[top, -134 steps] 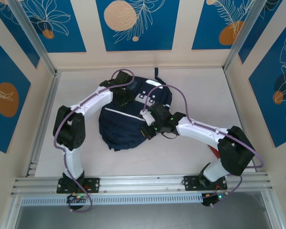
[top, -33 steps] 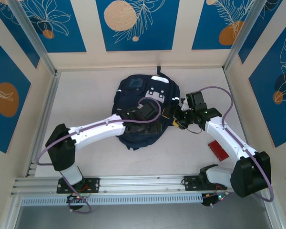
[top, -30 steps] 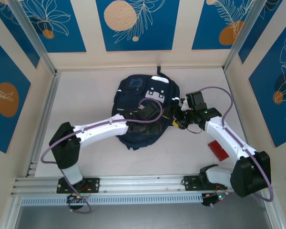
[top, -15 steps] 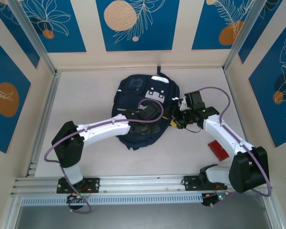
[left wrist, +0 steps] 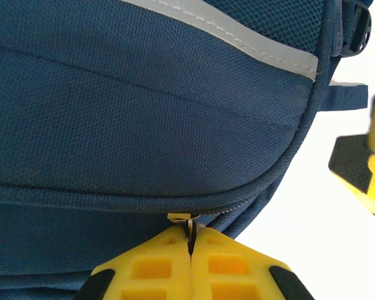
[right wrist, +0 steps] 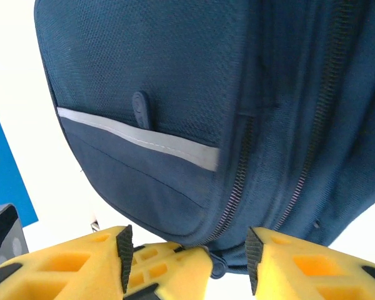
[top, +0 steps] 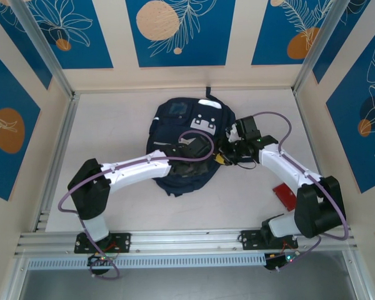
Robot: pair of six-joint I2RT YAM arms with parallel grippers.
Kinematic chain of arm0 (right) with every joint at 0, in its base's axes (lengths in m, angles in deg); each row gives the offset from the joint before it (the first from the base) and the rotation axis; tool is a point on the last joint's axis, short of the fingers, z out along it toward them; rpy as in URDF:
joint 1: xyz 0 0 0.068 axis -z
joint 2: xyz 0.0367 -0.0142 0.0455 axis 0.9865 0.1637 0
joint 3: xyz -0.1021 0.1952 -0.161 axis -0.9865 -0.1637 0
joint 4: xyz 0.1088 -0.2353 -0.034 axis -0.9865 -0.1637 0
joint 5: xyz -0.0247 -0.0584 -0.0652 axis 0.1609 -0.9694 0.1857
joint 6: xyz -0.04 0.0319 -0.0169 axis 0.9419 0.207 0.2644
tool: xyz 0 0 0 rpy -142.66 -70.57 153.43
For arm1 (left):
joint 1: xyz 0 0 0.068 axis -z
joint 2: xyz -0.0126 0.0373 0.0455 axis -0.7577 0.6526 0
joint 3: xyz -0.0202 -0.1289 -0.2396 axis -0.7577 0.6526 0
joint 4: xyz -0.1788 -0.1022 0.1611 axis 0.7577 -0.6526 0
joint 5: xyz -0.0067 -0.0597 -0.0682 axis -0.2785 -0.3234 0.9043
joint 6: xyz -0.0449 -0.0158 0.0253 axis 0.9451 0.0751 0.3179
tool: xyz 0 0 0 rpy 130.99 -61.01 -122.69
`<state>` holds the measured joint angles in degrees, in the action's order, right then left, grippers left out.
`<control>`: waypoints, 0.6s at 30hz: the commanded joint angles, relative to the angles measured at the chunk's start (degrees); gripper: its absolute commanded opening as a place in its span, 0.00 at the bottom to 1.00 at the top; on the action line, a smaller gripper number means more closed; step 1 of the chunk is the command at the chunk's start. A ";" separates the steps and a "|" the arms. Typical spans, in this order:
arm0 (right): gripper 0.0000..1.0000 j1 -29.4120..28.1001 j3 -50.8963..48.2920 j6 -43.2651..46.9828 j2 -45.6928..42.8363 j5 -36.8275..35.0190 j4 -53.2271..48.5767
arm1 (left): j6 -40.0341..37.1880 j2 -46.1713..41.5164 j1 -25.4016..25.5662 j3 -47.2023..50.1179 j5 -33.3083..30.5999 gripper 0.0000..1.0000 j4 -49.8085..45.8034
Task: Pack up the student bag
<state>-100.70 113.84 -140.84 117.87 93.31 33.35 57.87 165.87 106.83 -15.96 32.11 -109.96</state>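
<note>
Zipper pull point(left wrist: 189, 220) on student bag point(top: 175, 122) pinched by left gripper point(left wrist: 190, 242); right gripper point(right wrist: 186, 249) spread alongside.

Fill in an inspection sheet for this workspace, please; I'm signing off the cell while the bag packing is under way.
Surface: pale table, smooth.
Job's things: student bag lying mid-table, grey stripe up.
Clutter: flat red item beside the right arm.
Grippers: left gripper shut on the zip pull; right gripper open, the bag's edge between its fingers.
Cables: purple cables run along both arms, the left arm's looping over the bag.
Surroundings: blue patterned wall panels; metal rail at the near edge.
</note>
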 commanded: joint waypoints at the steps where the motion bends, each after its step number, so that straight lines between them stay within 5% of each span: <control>1: 0.48 -1.36 3.23 -0.66 2.79 1.06 0.19 | 0.49 -1.86 -0.26 0.94 -3.18 0.00 -2.10; 18: 0.37 -3.45 5.53 -1.27 7.78 -10.18 -4.59 | -7.96 -8.16 -2.42 4.75 -3.88 0.00 -11.13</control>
<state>-104.19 118.12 -141.58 125.12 86.16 30.42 53.08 160.69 105.71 -12.64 29.53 -115.38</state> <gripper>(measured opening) 0.364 0.040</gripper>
